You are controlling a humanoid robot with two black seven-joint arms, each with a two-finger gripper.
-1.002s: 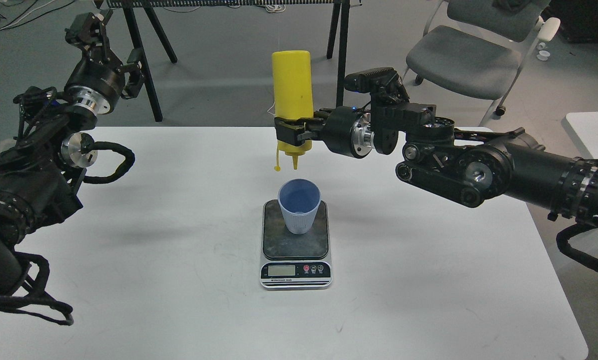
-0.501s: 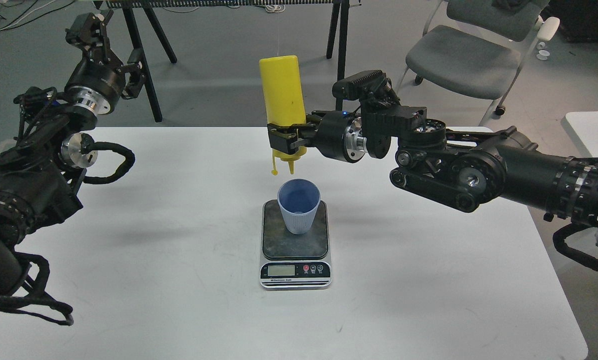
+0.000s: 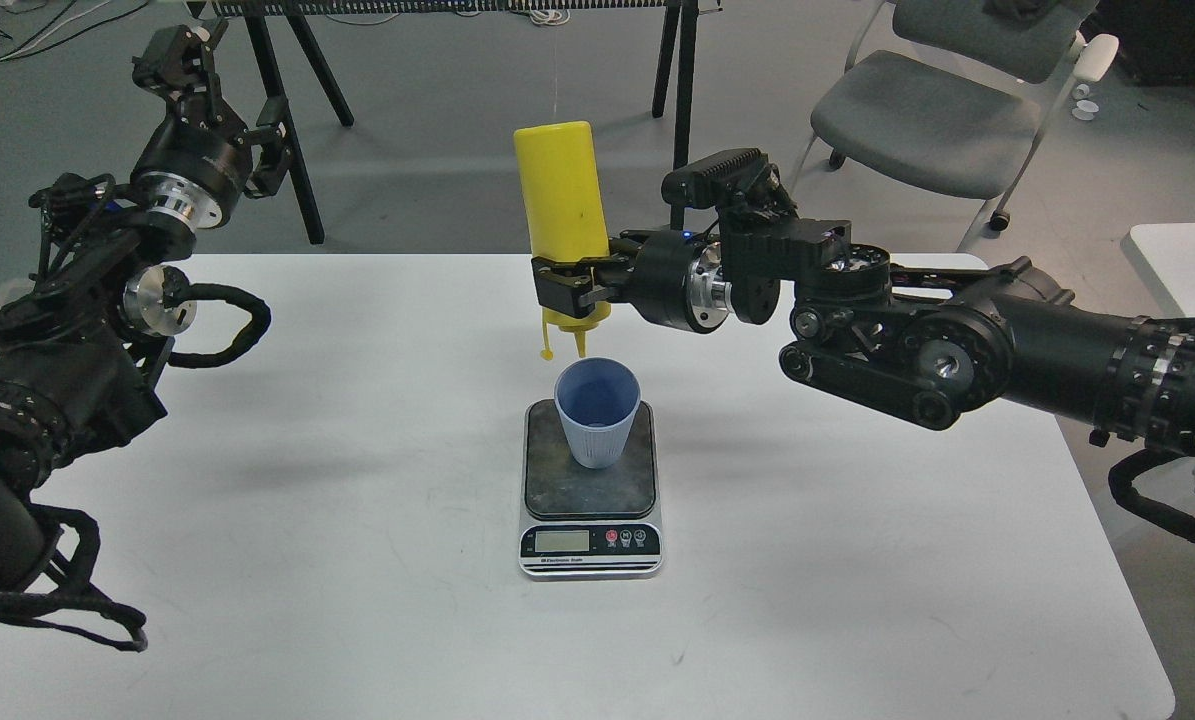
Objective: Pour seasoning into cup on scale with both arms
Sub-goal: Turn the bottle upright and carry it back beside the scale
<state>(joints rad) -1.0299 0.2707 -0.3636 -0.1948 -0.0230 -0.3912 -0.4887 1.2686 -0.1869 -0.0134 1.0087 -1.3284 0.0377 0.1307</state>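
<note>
The yellow seasoning bottle [image 3: 560, 200] is held upside down, nozzle pointing down just above the rim of the light blue cup [image 3: 597, 410]. Its cap strap hangs to the left of the nozzle. My right gripper [image 3: 564, 285] is shut on the bottle near its nozzle end. The cup stands upright on the dark platform of the scale [image 3: 589, 480] in the middle of the white table [image 3: 307, 520]. My left gripper [image 3: 179, 62] is raised at the far left, away from the table's things; its fingers look small and dark.
A grey chair [image 3: 922, 110] stands behind the table at the right. Black stand legs [image 3: 297, 150] are behind the table at the left and middle. A second white surface [image 3: 1187, 265] shows at the right edge.
My right gripper has carried the upside-down bottle left and lower, bringing the nozzle close over the cup. The left arm, cup and scale have not moved.
</note>
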